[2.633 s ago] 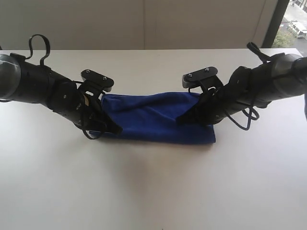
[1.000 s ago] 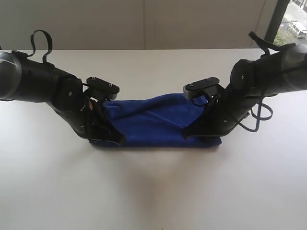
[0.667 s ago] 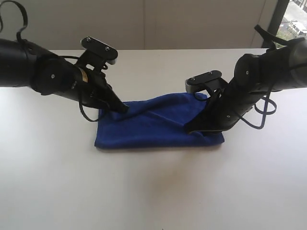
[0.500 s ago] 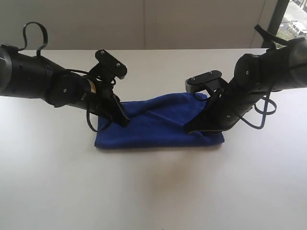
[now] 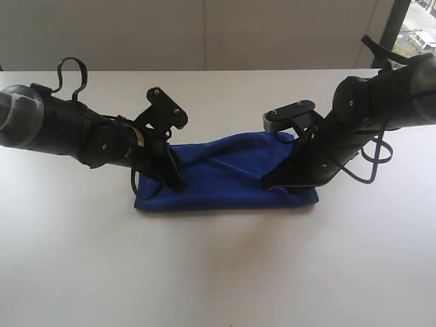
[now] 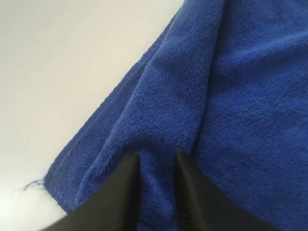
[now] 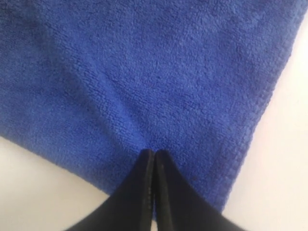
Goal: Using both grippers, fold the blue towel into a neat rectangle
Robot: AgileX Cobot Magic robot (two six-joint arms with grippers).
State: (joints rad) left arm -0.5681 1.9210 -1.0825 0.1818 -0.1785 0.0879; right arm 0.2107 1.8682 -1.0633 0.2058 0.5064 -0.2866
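Note:
The blue towel lies folded in a long strip on the white table. My left gripper is down on its left part. In the left wrist view its fingers stand apart, with a raised ridge of the towel between them. A loose thread hangs off one corner. My right gripper rests on the towel's right part. In the right wrist view its fingers are pressed together, tips touching the flat towel near its stitched edge.
The white table runs wide on every side of the towel. A pale wall stands behind it and a window shows at the far right. Black cables loop off both arms.
The left gripper let go of the towel's left end, lifted back, then came down on the towel with its fingers apart. The right arm shifted only slightly.

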